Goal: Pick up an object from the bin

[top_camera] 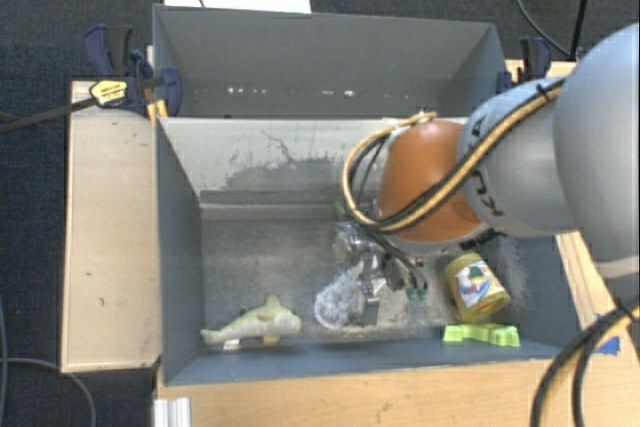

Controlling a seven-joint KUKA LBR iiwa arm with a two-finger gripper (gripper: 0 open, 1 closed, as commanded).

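1. Things in the grey metal bin (pixel 250 245) add up to four, one of each kind.
2. One pale yellow-green plastic toy fish (pixel 255 323) lies on its side by the near wall, toward the left.
3. One crumpled lump of clear shiny plastic wrap (pixel 335 307) lies about in the middle of the near side. It is to the right of the fish and does not touch it.
4. One small round yellow jar with a bright picture label (pixel 476 285) lies tilted on the right side of the bin.
5. One flat bright green plastic piece (pixel 482 335) lies along the near wall, in the near right corner. It is just nearer than the jar.
6. All four things lie in the near half of the bin.
7. One big grey robot arm (pixel 560 165) comes in from the right. It has a round orange cover (pixel 425 180) at its wrist, and black and yellow cables (pixel 352 177) loop around that cover.
8. One metal gripper (pixel 368 287) hangs low in the bin, right at the far right edge of the crumpled lump. It looks like it touches the lump.
9. I cannot tell how far the gripper is open, or if it has hold of anything.
10. The jar is near the gripper on its right. The fish is well apart on its left.
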